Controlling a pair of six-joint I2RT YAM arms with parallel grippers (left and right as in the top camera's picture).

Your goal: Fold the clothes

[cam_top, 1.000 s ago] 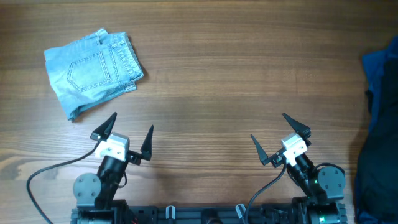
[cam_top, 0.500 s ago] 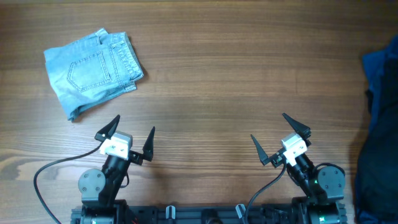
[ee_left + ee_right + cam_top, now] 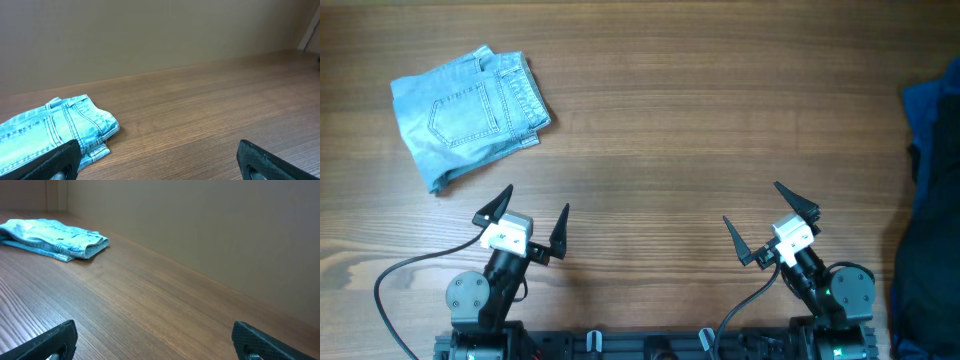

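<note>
The light blue denim shorts (image 3: 468, 114) lie folded into a compact bundle at the far left of the wooden table, back pocket up. They also show in the left wrist view (image 3: 55, 127) and far off in the right wrist view (image 3: 55, 236). My left gripper (image 3: 527, 212) is open and empty near the front edge, well below the shorts. My right gripper (image 3: 772, 214) is open and empty at the front right, far from them. In both wrist views the fingers (image 3: 159, 159) (image 3: 155, 339) stand wide apart over bare wood.
A dark navy blue fabric heap (image 3: 930, 200) lies along the right edge of the table. A black cable (image 3: 395, 282) runs from the left arm's base. A plain wall stands behind the table.
The left arm shifted slightly toward the middle of the table between the earliest frame and now. The right arm and the shorts have not moved.
</note>
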